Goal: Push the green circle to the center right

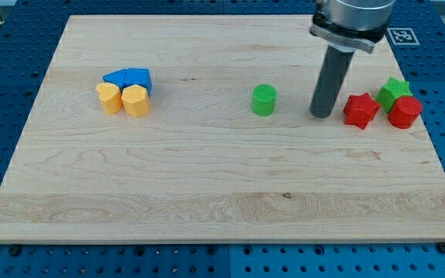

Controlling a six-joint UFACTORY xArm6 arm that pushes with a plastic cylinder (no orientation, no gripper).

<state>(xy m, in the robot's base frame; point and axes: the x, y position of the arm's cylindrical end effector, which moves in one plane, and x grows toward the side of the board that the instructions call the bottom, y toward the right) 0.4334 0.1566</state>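
Note:
The green circle (pixel 264 100) stands on the wooden board (pixel 207 193), a little right of the middle and in the upper half. My tip (pixel 321 115) rests on the board to the right of the green circle, with a clear gap between them. It lies between the circle and a red star (pixel 360 110) further right.
A green star (pixel 395 90) and a red circle (pixel 405 113) sit close together by the red star near the view's right edge. At the view's left, a blue block (pixel 130 78) touches two yellow blocks (pixel 109 98) (pixel 136 101).

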